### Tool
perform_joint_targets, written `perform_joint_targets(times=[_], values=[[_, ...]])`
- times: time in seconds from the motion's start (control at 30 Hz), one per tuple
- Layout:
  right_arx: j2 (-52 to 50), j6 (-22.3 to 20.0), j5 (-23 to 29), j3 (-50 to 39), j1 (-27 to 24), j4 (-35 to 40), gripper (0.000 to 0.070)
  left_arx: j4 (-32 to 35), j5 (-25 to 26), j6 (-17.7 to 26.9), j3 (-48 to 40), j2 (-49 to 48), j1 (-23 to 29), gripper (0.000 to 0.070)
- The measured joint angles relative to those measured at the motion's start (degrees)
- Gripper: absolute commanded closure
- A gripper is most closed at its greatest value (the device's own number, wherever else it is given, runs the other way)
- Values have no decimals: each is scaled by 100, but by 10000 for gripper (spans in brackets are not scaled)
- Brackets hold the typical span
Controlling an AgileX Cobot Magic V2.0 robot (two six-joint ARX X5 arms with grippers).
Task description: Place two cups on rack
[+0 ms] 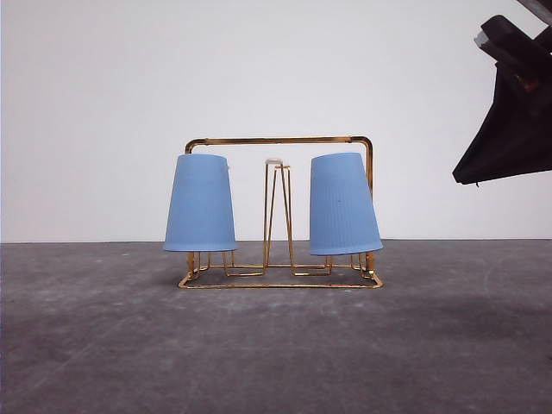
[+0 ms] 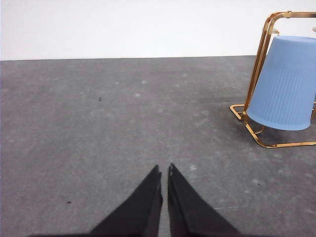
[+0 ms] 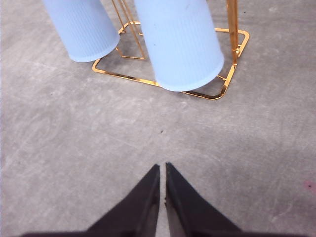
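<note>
Two blue cups upside down on the gold rack (image 1: 280,140) at mid-counter (image 1: 276,354), against a plain white wall (image 1: 103,103)

Left cup (image 1: 200,203) near upright over its pegs, open rim down and clear of the wire base; right cup (image 1: 342,204) tilted, top leaning toward the middle, rim just beside the handle's right post. Between them, one bare pair of pegs (image 1: 277,211) with a white tip, reaching about as high as the cups

Right hand (image 3: 162,170) raised well off the counter, up and to the right of the rack in the front view (image 1: 509,112) — fingers (image 3: 148,197) clenched tip to tip, grasping nothing, apart from both cups. From its wrist camera, both cups from above, the nearer one (image 3: 180,42) leaning over the front rail of the base, the other (image 3: 81,27) beyond the left corner

Left hand (image 2: 163,173) low over bare counter, well apart from the rack's left end — fingers (image 2: 145,207) likewise pressed together, grasping nothing. In its wrist view, one cup (image 2: 286,84) hung on the frame's end, rim off the base
</note>
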Motion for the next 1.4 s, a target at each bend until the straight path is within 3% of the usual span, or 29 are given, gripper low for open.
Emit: perform_joint_targets(times=[0.27, 0.4, 0.53, 0.7, 0.83, 1.0, 1.4], values=[[-86, -70, 43, 0, -6, -48, 683, 0, 0, -2, 0, 0, 0, 700], [-785, -701, 285, -64, -167, -329, 683, 0, 0, -2, 0, 0, 0, 700], [-1860, -1040, 734, -751, -778, -340, 683, 0, 0, -4, 0, 0, 0, 700], [-3322, -1069, 1070, -1830, -1682, -459, 683, 0, 0, -2, 0, 0, 0, 700], [-4206, -1070, 1093, -2208, -2050, -381, 683, 0, 0, -2, 0, 0, 0, 700], [-4799, -1066, 1218, -2408, -2174, -343, 683, -2, 0, -4, 0, 2, 0, 700], [-4822, -1071, 1213, -2417, -2177, -315, 683, 1, -1, -4, 0, 2, 0, 700]])
